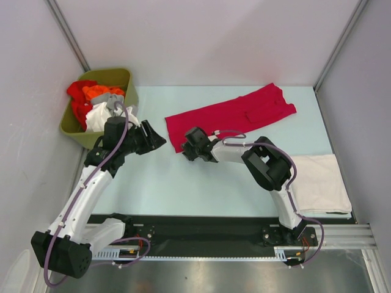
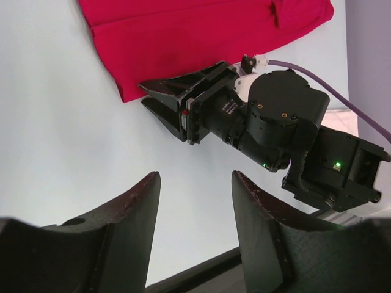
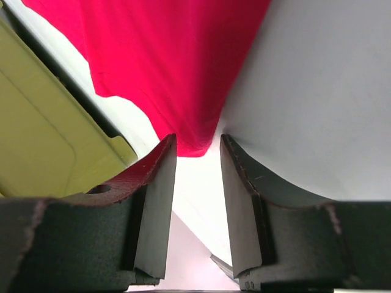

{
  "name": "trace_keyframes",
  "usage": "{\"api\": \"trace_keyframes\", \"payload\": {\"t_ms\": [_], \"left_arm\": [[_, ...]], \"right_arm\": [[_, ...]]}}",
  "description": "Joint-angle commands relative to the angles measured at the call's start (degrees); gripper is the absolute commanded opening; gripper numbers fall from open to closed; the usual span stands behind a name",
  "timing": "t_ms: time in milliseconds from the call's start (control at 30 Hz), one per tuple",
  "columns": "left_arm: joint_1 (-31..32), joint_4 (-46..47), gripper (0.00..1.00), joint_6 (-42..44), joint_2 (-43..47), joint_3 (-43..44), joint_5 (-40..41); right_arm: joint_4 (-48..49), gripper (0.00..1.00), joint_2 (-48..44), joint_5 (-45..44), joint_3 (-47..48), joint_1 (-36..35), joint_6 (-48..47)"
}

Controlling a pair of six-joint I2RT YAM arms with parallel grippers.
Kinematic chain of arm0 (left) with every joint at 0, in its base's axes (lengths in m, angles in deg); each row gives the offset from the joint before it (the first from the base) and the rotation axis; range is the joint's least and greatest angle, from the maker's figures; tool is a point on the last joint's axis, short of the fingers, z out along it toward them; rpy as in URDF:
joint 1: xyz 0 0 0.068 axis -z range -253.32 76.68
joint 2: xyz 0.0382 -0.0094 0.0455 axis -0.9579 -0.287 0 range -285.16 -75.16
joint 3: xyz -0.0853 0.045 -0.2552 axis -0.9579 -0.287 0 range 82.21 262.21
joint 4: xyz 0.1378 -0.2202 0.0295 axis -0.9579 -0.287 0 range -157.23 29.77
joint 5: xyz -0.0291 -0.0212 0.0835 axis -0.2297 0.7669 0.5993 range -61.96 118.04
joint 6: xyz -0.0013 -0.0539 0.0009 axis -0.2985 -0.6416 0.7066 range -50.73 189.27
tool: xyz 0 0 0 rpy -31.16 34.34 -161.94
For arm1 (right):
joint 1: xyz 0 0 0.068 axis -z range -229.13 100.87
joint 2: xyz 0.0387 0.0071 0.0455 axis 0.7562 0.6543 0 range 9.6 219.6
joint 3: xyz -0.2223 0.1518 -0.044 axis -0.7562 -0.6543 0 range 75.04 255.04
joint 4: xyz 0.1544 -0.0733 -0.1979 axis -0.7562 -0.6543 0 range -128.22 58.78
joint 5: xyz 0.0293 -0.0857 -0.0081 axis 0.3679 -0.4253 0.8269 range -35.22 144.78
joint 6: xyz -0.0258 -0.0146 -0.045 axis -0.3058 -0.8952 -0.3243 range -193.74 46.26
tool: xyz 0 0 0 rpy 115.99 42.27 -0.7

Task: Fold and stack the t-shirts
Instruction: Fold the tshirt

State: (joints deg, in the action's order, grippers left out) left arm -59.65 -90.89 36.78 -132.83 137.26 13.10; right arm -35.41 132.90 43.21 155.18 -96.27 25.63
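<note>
**Right gripper poised on the crimson shirt's corner**

At upper left, the olive-green bin (image 1: 129,85) holds a heap of red, orange, grey and white t-shirts (image 1: 91,104). Just right of it the left gripper (image 1: 157,139) hangs half open, holding nothing. At centre the right gripper (image 3: 197,146) has its jaws partly parted astride the lower-left corner of the crimson t-shirt (image 1: 232,113), which lies as a long strip across the upper middle of the table (image 1: 183,189). Nothing is pinched yet. I judge the fold half done: the next move calls for closing on that corner and carrying it across. A folded off-white t-shirt (image 1: 317,183) lies at lower right. The print on the right wrist's lens is too small to read.
</note>
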Motion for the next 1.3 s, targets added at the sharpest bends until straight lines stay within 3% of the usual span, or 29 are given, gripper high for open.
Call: {"api": "trace_keyframes", "payload": {"t_ms": [0,100,167,233,300,567,933,1133,1267], "left_arm": [[-0.66,0.60,0.56,0.67,1.95,-0.11,-1.41],[-0.66,0.51,0.56,0.59,2.47,-0.47,-1.50],[-0.66,0.16,0.56,0.50,2.74,-0.47,-1.32],[-0.66,-0.45,0.56,0.76,2.74,-0.03,-0.97],[-0.75,-0.72,0.56,1.02,2.65,0.32,-0.88],[-0.93,-0.63,0.65,3.13,-0.07,1.73,-3.25],[-0.84,4.28,0.65,9.55,-16.75,0.06,-12.03],[1.97,6.48,0.64,12.88,-27.31,1.98,-14.25],[5.83,5.87,0.63,16.49,-36.08,4.89,-16.50]], "right_arm": [[-8.03,0.41,2.81,-2.67,-0.96,0.81,-3.48],[-9.09,0.39,3.96,-2.14,0.46,0.82,-2.87],[-9.09,0.29,4.49,-1.53,0.98,0.90,-2.96],[-9.00,0.11,4.93,-0.48,0.99,0.90,-4.00],[-8.91,0.00,4.84,0.23,0.55,1.25,-5.06],[-10.84,0.00,-5.16,6.12,-8.75,2.84,-19.55],[-12.25,0.00,-30.04,17.37,-39.60,3.01,-45.30],[-15.49,0.00,-48.04,20.36,-49.55,6.79,-50.68],[-17.87,0.00,-54.74,21.41,-54.20,7.58,-50.59]]}}
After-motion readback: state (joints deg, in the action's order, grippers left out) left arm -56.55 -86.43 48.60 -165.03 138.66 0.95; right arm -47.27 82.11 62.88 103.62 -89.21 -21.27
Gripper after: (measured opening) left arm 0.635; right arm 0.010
